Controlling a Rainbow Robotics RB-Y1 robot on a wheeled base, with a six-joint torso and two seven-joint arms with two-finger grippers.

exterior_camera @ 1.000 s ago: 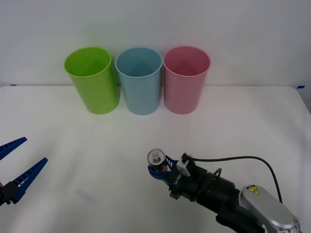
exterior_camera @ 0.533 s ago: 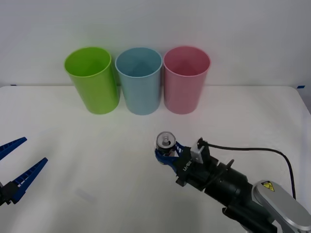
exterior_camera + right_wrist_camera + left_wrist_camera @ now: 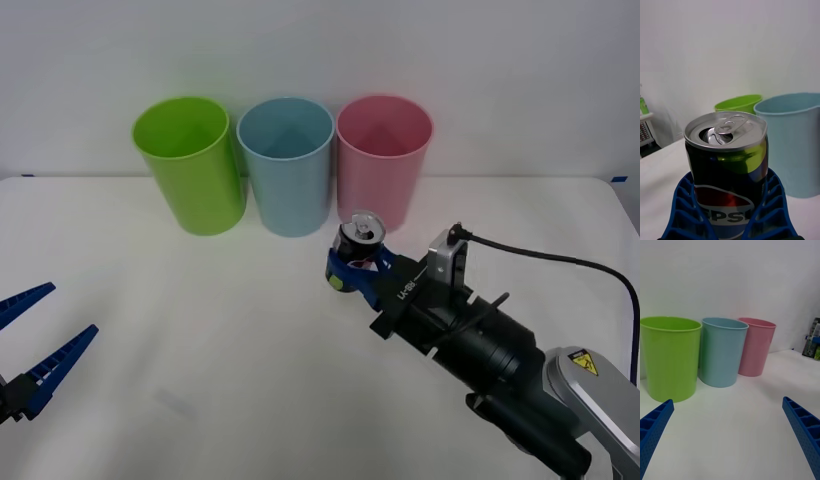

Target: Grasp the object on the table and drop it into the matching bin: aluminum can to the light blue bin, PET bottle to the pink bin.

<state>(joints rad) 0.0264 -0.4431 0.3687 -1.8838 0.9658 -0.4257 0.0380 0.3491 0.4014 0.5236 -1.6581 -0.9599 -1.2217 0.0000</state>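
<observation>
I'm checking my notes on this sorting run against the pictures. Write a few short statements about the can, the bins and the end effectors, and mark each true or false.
1. The right end effector grips the can. True.
2. The can lies inside the light blue bin. False: it is held off the table, in front of the bins.
3. The left end effector is open, away from the can. True.
4. The pink bin stands between the other two. False: the light blue bin is in the middle, with the lime green bin on its other side.
5. The can's top is unopened. False: the mouth is open.
</observation>
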